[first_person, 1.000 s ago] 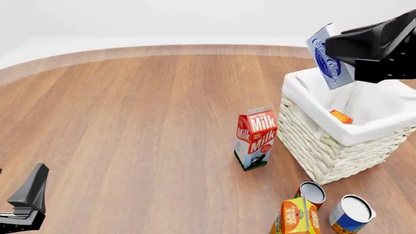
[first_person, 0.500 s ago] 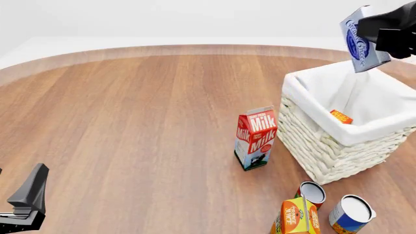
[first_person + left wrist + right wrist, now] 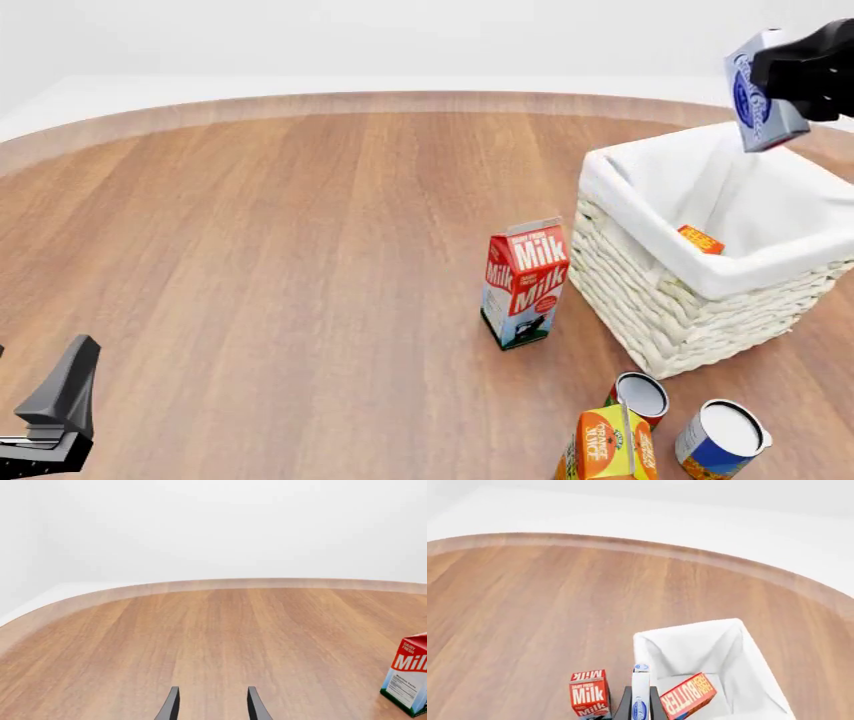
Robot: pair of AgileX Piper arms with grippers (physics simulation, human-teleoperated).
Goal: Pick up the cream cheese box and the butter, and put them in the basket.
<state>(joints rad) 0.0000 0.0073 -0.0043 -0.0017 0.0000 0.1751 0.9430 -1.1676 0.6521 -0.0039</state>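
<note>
The cream cheese box (image 3: 761,92), white with a blue oval logo, hangs tilted in the air above the far right side of the basket (image 3: 694,300). My right gripper (image 3: 787,80) is shut on it. In the right wrist view the cream cheese box (image 3: 640,692) shows edge-on between the fingers, over the basket (image 3: 686,630). The butter (image 3: 699,239) lies inside the basket on the white lining, and its lettered face shows in the right wrist view (image 3: 688,696). My left gripper (image 3: 60,395) sits low at the near left, open and empty, with its fingers (image 3: 171,706) apart.
An upright Milk carton (image 3: 525,283) stands just left of the basket. An orange juice carton (image 3: 607,445) and two tin cans (image 3: 642,395) (image 3: 721,438) crowd the near right in front of the basket. The Milk carton (image 3: 408,680) also shows in the left wrist view.
My right gripper has carried the cream cheese box to the right, from above the basket's middle to above its far right side. The left arm has stayed still.
</note>
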